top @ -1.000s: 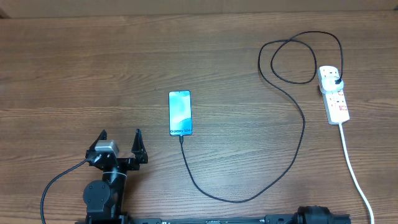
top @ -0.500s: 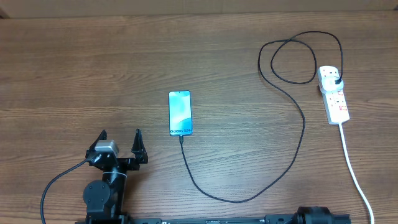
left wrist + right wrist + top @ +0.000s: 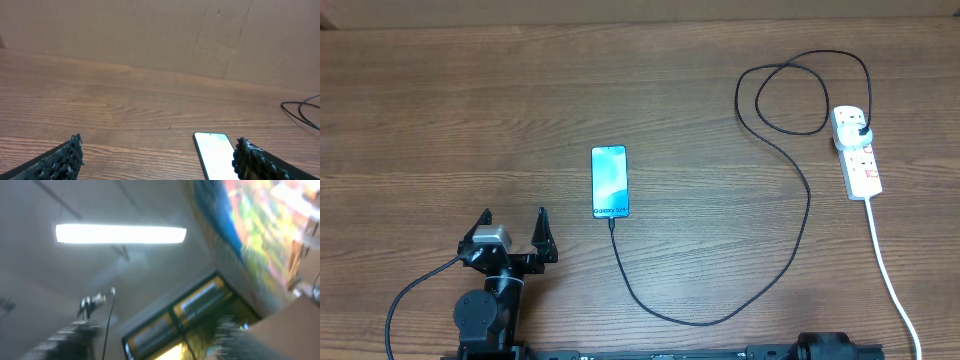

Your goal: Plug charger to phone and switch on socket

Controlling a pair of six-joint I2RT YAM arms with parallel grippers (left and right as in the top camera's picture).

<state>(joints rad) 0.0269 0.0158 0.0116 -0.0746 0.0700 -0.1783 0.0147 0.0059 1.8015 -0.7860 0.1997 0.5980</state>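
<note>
Clearly spread wide, the left pincer (image 3: 513, 212) holds nothing, phone (image 3: 609, 181) at its one o'clock on the wooden counter (image 3: 470, 100); right pincer (image 3: 149, 337) too blurred to tell, ceiling lamp (image 3: 120, 233) above.

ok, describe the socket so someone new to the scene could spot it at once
On the wooden table, look to the right side, well right of the phone. The socket is the white elongated strip there, its thick white cord running to the near edge. It is the only white block, red-marked, with the white plug of the charger in its far end.
</note>
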